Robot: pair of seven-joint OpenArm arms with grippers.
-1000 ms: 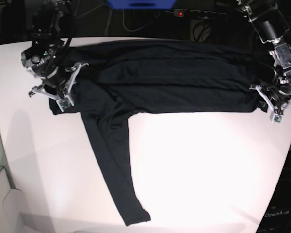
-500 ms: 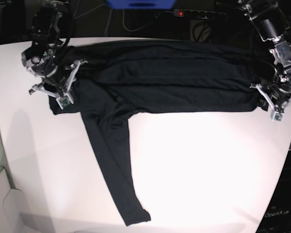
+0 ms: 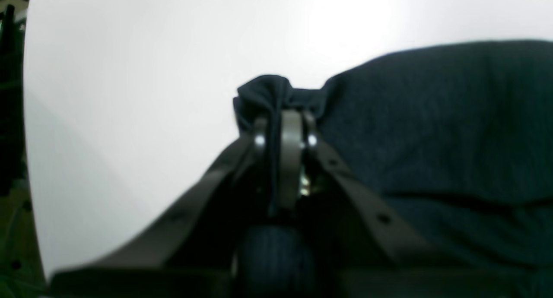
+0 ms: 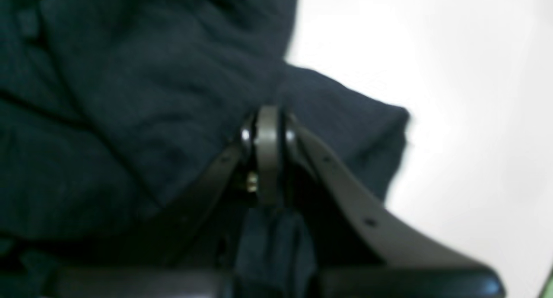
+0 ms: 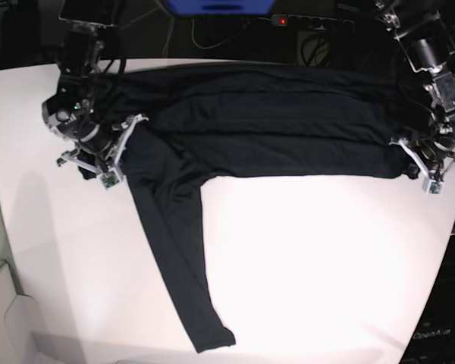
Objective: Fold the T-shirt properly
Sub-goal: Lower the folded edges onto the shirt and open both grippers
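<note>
You have two arms built of black, rounded motor housings with silver metal brackets between them. Black cables loop down the right arm (image 5: pixel 80 76). Each tool carries pale grey angled finger frames and a small green circuit board at its lower tip. Up close, the left tool (image 3: pixel 285 129) and right tool (image 4: pixel 268 129) show dark, screw-dotted struts meeting at shiny round pins.

Dark T-shirt (image 5: pixel 265 121) lies spread flat, one sleeve trailing forward.
</note>
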